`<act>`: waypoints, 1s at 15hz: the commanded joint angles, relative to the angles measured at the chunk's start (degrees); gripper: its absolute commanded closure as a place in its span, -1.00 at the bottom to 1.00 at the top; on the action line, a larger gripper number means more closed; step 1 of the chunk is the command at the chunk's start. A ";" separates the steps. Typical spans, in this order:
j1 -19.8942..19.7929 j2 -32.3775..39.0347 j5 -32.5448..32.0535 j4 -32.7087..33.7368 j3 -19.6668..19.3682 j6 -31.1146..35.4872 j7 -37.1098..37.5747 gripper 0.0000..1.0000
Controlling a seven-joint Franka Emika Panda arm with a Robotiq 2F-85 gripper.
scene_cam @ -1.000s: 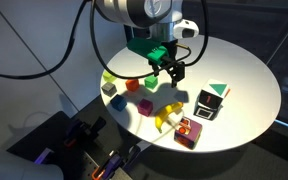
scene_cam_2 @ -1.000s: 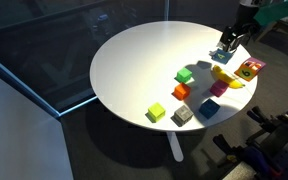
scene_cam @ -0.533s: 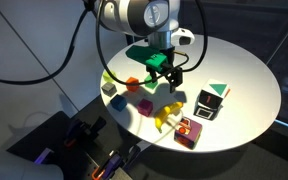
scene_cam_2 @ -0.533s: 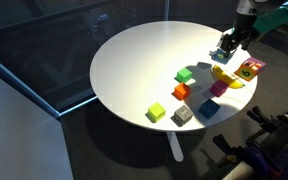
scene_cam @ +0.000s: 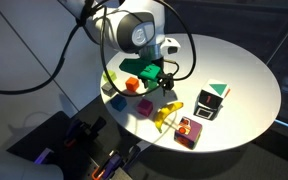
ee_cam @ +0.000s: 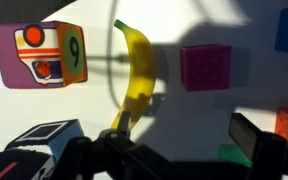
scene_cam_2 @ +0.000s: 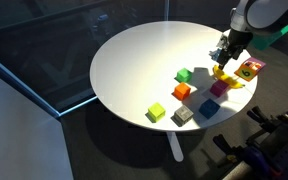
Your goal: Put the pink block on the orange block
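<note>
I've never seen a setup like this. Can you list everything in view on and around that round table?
table: one, white, round.
pink block: one, magenta, beside the banana.
orange block: one, orange-red, next to the green cube.
green cube: one, green, mid-table.
yellow-green cube: one, near the table edge.
grey cube: one, between the yellow-green and blue cubes.
blue cube: one, near the edge.
banana: one, yellow, between printed box and pink block.
printed box: one, pink and orange, shows a 9.
black-and-white box: one, by the printed box.
green-and-white box: one, on top of it.
arm: one, pale grey, over the table.
gripper: one, black, open, above the banana.
</note>
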 commanded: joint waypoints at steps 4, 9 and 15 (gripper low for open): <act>-0.04 0.72 0.56 -4.49 2.41 7.81 -7.17 -1.00; -0.01 1.31 1.04 -7.93 2.54 13.56 -6.07 -1.00; -0.40 2.79 4.25 -9.63 2.82 17.38 -4.44 -1.00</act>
